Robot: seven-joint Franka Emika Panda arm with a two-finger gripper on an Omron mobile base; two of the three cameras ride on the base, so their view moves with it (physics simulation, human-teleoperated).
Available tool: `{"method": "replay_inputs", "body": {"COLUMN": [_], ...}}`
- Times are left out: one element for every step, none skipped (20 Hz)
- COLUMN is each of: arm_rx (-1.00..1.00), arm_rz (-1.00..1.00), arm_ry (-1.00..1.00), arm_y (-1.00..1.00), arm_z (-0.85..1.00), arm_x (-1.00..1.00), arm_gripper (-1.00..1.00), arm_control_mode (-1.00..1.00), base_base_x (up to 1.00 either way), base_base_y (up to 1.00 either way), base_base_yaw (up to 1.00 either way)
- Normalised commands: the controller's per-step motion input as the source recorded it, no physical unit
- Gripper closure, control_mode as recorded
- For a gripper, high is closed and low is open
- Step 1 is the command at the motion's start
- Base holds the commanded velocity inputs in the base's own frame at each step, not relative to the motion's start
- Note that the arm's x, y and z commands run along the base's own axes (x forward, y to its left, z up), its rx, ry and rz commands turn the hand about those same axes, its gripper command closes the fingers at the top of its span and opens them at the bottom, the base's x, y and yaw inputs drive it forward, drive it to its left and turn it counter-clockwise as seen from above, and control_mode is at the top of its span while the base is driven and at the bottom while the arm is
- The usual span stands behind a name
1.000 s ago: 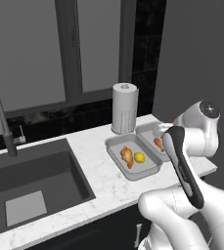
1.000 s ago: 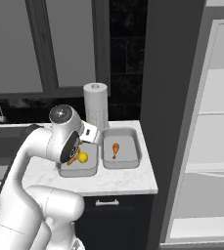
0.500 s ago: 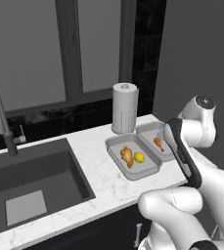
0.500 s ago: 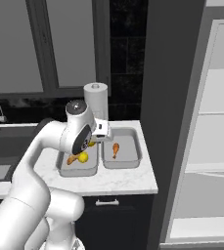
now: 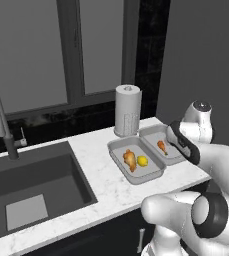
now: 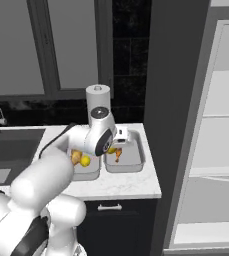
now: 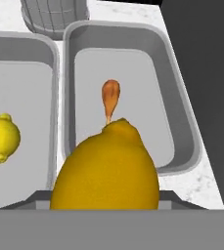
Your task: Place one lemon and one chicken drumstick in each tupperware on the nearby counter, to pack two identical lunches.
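Hand view: the hand [image 7: 105,207] holds a lemon [image 7: 106,171] above the right tupperware's [image 7: 179,112] near rim.

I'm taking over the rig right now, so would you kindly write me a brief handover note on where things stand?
Gripper: shut on the second lemon, hanging above the right tupperware.
Left tupperware: packed, holding one chicken drumstick and one lemon.
Right tupperware: one drumstick inside, no lemon yet.
Both trays sit side by side on the counter before the paper towel roll.
Left: lower the held lemon into the right tray, beside the drumstick, release and withdraw.
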Motion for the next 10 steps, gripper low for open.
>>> {"method": "replay_inputs", "body": {"arm_rx": [0.0,0.0,0.0,0.0,0.0,0.0,0.0,0.0,0.0,0.0], "arm_rz": [0.0,0.0,0.0,0.0,0.0,0.0,0.0,0.0,0.0,0.0], "arm_ry": [0.1,0.11,0.13,0.13,0.13,0.13,0.12,0.11,0.09,0.06], "arm_y": [-0.23,-0.11,-0.08,-0.1,-0.14,-0.17,-0.19,-0.21,-0.24,-0.29], "arm_z": [-0.41,-0.39,-0.34,-0.31,-0.29,-0.3,-0.3,-0.29,-0.31,-0.35], "arm_x": [0.81,0.83,0.85,0.81,0.76,0.74,0.73,0.72,0.71,0.66], "arm_gripper": [1.0,1.0,1.0,1.0,1.0,1.0,1.0,1.0,1.0,1.0], "arm_control_mode": [-1.0,-1.0,-1.0,-1.0,-1.0,-1.0,-1.0,-1.0,-1.0,-1.0], "base_base_x": [0.0,0.0,0.0,0.0,0.0,0.0,0.0,0.0,0.0,0.0], "base_base_y": [0.0,0.0,0.0,0.0,0.0,0.0,0.0,0.0,0.0,0.0], "base_base_yaw": [0.0,0.0,0.0,0.0,0.0,0.0,0.0,0.0,0.0,0.0]}}
